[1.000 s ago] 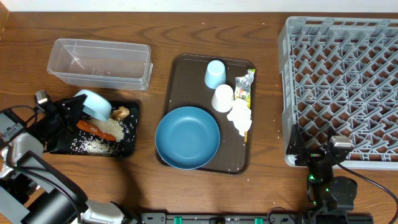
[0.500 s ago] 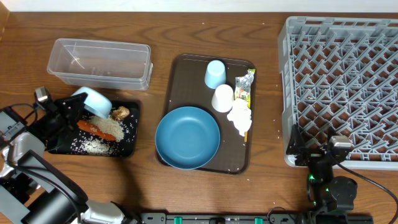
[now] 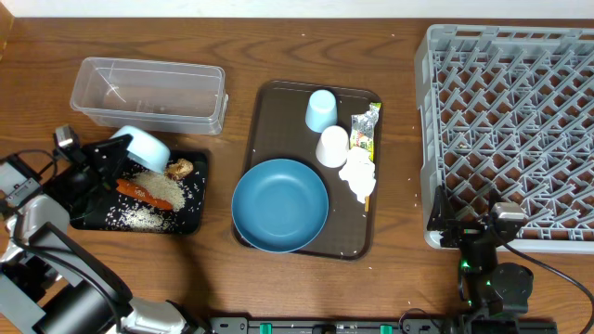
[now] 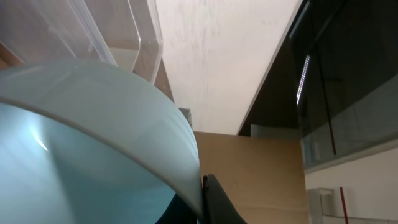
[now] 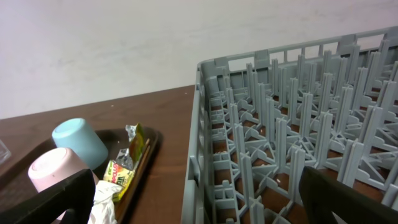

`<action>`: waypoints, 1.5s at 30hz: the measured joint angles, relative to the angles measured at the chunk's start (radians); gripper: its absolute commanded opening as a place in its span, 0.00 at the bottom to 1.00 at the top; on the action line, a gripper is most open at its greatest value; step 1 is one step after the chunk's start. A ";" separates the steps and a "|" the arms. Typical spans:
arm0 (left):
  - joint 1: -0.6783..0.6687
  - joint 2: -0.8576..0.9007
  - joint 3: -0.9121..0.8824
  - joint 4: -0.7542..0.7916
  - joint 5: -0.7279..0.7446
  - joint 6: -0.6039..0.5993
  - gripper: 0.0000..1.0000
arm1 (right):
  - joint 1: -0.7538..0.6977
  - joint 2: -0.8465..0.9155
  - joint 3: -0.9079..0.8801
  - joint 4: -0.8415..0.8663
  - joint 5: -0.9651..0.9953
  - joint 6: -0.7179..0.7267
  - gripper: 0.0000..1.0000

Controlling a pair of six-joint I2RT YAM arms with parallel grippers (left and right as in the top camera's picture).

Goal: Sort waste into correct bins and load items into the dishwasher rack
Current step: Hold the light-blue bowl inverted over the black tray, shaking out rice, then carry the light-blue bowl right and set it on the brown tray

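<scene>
My left gripper (image 3: 113, 160) is shut on the rim of the light-blue bowl (image 3: 144, 148) and holds it tipped over the black tray (image 3: 190, 218). In the left wrist view the bowl (image 4: 93, 137) fills the lower left of the frame, with one finger (image 4: 214, 202) pressed on its rim. The carrot (image 3: 137, 191), rice (image 3: 158, 197) and brown lump (image 3: 181, 168) lie in the black tray. The clear tub (image 3: 148, 93) stands behind it. The blue dish (image 3: 279, 204), light-blue cup (image 3: 320, 109), white cup (image 3: 332, 146), napkin (image 3: 357, 173), wrapper (image 3: 365, 130) and chopsticks (image 5: 140, 160) are on the brown tray. My right gripper (image 3: 469, 230) is open and empty at the rack's (image 3: 510, 130) front left corner.
The brown serving tray (image 3: 269, 102) sits mid-table between the bins and the rack. The right wrist view shows the rack wall (image 5: 202, 143) close ahead, with the cups (image 5: 78, 140), wrapper (image 5: 123, 167) and napkin (image 5: 102, 196) to its left.
The bowl in my left gripper has tipped and shifted slightly right and back over the black tray. The right arm has not moved.
</scene>
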 measured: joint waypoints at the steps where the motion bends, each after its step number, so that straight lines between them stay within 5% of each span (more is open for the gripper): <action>1: -0.007 -0.010 0.000 0.000 -0.001 0.000 0.06 | 0.000 0.000 0.000 0.000 0.000 0.000 0.99; 11: -0.078 -0.317 -0.001 0.001 -0.078 -0.076 0.06 | 0.000 0.000 0.000 0.000 0.000 0.000 0.99; 19: -0.283 -0.545 -0.001 -0.045 -0.251 -0.135 0.06 | 0.000 0.000 0.000 0.000 0.000 0.000 0.99; 27: -0.572 -0.632 0.000 -0.225 -0.716 -0.135 0.06 | 0.000 0.000 0.000 0.000 0.000 0.000 0.99; 37: -1.034 -0.601 0.008 -0.139 -1.277 -0.047 0.06 | 0.000 0.000 0.000 0.000 0.000 0.000 0.99; 45: -1.252 -0.401 0.012 0.003 -1.586 0.065 0.06 | 0.000 0.000 0.000 0.000 0.000 0.000 0.99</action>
